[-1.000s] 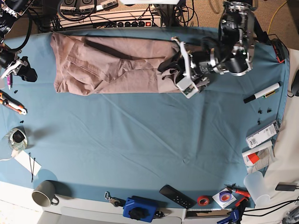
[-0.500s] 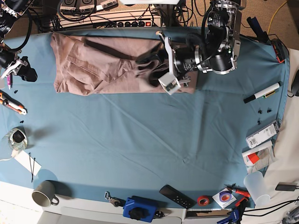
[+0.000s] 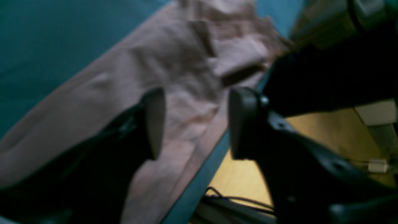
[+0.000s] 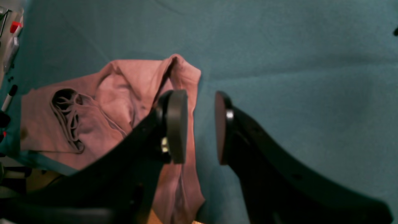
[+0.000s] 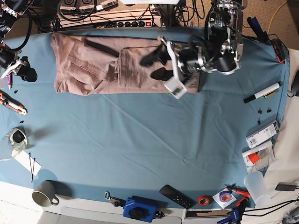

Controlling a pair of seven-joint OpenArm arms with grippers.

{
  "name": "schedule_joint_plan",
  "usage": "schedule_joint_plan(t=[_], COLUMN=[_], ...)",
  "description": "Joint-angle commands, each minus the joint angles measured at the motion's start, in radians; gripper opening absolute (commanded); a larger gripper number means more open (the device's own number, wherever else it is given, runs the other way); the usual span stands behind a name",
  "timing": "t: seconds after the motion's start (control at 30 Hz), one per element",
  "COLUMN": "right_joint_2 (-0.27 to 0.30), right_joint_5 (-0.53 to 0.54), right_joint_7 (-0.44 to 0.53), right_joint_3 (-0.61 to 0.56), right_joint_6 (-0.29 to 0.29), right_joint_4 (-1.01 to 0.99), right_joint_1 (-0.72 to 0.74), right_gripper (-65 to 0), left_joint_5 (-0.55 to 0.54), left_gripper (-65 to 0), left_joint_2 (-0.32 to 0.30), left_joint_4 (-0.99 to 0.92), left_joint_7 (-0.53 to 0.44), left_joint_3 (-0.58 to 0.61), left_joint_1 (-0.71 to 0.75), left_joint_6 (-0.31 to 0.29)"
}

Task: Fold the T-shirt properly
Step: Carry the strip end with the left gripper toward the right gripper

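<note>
The left claw (image 5: 156,65) hovers spread over the T-shirt (image 5: 93,65) at the desk's (image 5: 140,140) far edge—apparently released—while the right claw (image 4: 200,127), also spread, waits clear of the fabric.

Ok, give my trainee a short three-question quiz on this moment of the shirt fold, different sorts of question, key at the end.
1. True or false: the left claw is clamped on the T-shirt.
2. Multiple choice: where does the T-shirt lie on the teal table cloth in the base view? A) along the far edge B) in the middle C) by the grey mug
3. Fill in: in the right wrist view, the right claw is ____.

Key
1. False: its fingers are apart above the fabric, with nothing between them.
2. A
3. open, with the shirt's edge showing beside one finger.
</note>
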Motion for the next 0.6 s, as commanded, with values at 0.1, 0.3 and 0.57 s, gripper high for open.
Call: schedule_joint_plan(t=[0.1, 0.3, 0.57], right_joint_2=[0.028, 0.029, 0.031], right_joint_5=[0.024, 0.027, 0.026], right_joint_7=[0.017, 0.017, 0.017], right_joint_3=[0.01, 0.01, 0.01], right_joint_6=[0.001, 0.001, 0.001], right_joint_4=[0.017, 0.017, 0.017], right_joint_1=[0.014, 0.014, 0.014], right_gripper=[-49.1, -49.1, -49.0], left_joint_5=[-0.023, -0.14, -0.166], left_gripper=[-42.4, -42.3, -42.3], left_joint_2=[-0.001, -0.002, -0.001], left_joint_4=[0.02, 0.02, 0.021], left_joint_7=[0.031, 0.031, 0.031], left_joint_3=[-0.135, -0.323, -0.355], left_joint_1=[-0.001, 0.035, 0.061], left_joint_6=[0.008, -0.005, -0.005])
